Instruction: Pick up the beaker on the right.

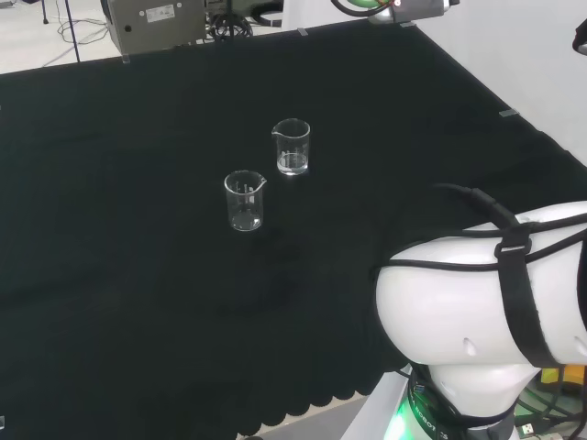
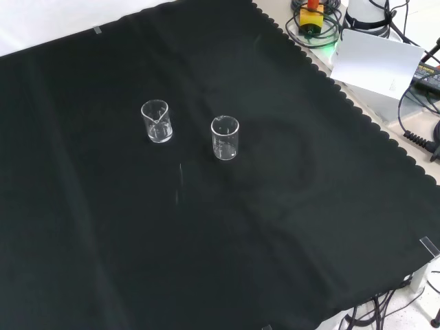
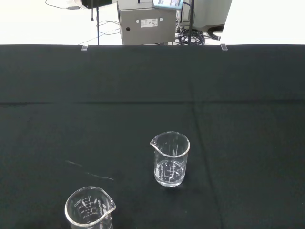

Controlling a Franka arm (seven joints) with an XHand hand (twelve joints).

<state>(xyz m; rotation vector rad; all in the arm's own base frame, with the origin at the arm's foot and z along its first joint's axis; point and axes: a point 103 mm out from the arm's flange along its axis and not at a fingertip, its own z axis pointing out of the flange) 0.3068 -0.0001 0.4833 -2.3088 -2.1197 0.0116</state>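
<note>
Two small clear glass beakers stand upright and apart on the black cloth, one holding a little clear liquid, the other apparently empty. In the head view one beaker [image 1: 292,147] stands farther off and to the right, the other beaker [image 1: 245,201] nearer and to the left. The front view shows the first beaker [image 2: 157,121] at the left and the second beaker [image 2: 225,137] to its right. In the wrist view the farther beaker [image 3: 171,158] sits mid-picture, its spout turned left, and the nearer beaker [image 3: 89,209] is cut off by the picture's edge. Nothing touches either one.
The arm's white link [image 1: 477,293] fills the head view's lower right, well clear of the beakers. A grey equipment box [image 1: 156,23] stands beyond the cloth's far edge. A white card [image 2: 375,58] and cables lie off the cloth's scalloped edge in the front view.
</note>
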